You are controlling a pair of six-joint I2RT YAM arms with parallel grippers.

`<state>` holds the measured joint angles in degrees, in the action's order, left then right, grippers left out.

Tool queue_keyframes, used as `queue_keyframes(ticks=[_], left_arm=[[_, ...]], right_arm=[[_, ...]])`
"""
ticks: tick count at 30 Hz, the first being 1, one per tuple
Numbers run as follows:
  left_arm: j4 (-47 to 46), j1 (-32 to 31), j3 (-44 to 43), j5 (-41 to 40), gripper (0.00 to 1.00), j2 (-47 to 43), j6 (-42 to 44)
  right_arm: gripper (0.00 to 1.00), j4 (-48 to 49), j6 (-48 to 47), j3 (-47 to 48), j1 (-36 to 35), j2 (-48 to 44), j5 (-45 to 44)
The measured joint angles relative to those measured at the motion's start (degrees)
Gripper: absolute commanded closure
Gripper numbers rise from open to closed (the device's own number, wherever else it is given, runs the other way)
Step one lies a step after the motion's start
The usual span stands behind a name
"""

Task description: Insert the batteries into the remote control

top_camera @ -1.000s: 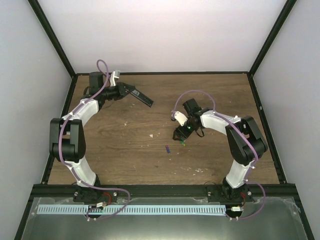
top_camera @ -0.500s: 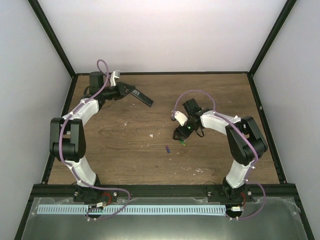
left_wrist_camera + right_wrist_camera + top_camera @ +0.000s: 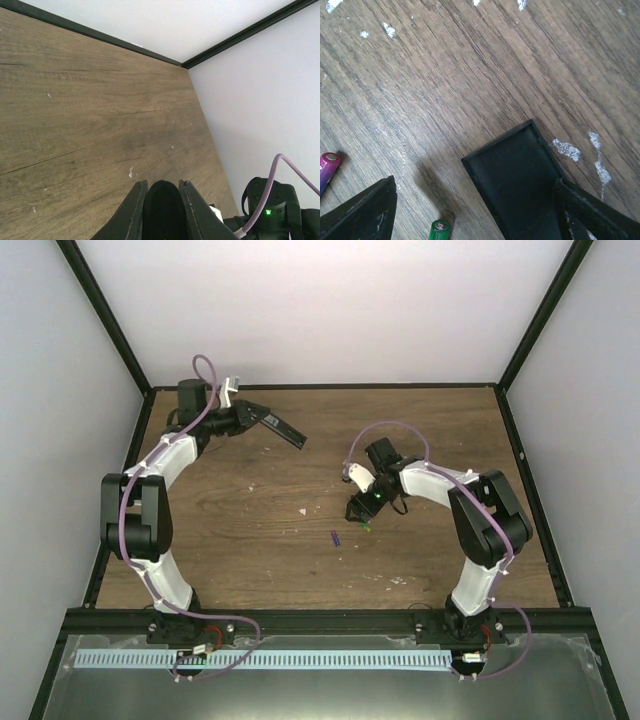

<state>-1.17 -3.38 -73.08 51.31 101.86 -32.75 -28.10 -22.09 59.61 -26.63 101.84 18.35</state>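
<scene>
Your right wrist view's bottom edge cuts off the small green cylindrical battery [image 3: 439,231] and the flat black rectangular panel [image 3: 517,175]; its left edge cuts the purple-pink cylindrical battery [image 3: 328,168]. The left wrist view shows only one end of the slim black remote control [image 3: 162,207].

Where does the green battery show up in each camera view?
Top external: green battery, slightly right of and below centre.
Left wrist: not in it.
Right wrist: the battery sits at the bottom edge, left of centre.
Shared landmark: the purple battery lies left of it in both those views.
</scene>
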Motion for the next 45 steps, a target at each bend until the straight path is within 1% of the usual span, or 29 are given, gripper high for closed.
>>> queue_keyframes(ticks=[13,22,34,45], left_arm=[[0.44,0.42,-1.66,0.42,1.0,1.6,0.0],[0.48,0.5,-1.81,0.42,1.0,2.23,-0.02],[0.46,0.5,-1.88,0.37,1.0,2.38,-0.02],[0.42,0.5,-3.76,0.22,1.0,3.52,-0.09]], right_arm=[[0.23,0.26,-0.2,1.88,0.11,1.6,0.09],[0.23,0.66,-1.25,-0.55,0.15,-0.79,0.11],[0.22,1.49,-1.44,-0.57,0.15,-0.94,-0.15],[0.21,2.27,-1.66,-0.48,0.33,-0.83,-0.42]])
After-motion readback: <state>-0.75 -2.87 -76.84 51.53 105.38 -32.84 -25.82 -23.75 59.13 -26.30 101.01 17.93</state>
